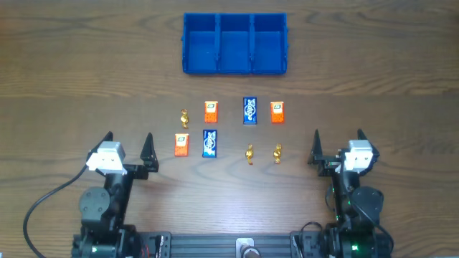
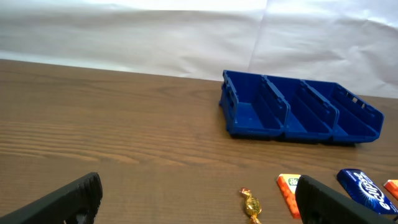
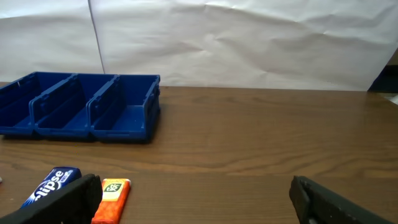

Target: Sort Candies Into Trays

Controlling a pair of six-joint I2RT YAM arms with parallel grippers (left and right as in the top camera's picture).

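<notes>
We judge that the sorting has not yet begun. The blue tray (image 1: 252, 43) stands at the upper middle of the top view, and all three of its compartments show only bare blue floor. All eight candies lie on the counter (image 1: 72, 86) below it, in two loose rows at the centre of the frame: three orange boxes (image 1: 211, 111), two blue packets (image 1: 249, 110) and three gold-wrapped sweets (image 1: 184, 117). None of them touches the tray, and none touches another. So everything is left to do: eight pieces to carry, presumably one kind to each compartment.

The left fingers (image 1: 148, 147) at lower left and the right fingers (image 1: 315, 147) at lower right are both spread wide and pinch nothing. Each pair is just outside the group of candies.

About writing: the blue packets carry white lettering along their length, and the orange boxes have a small pale label near one end. In the top view this print is too small to read. On the gold wrappers we can make out no writing.
</notes>
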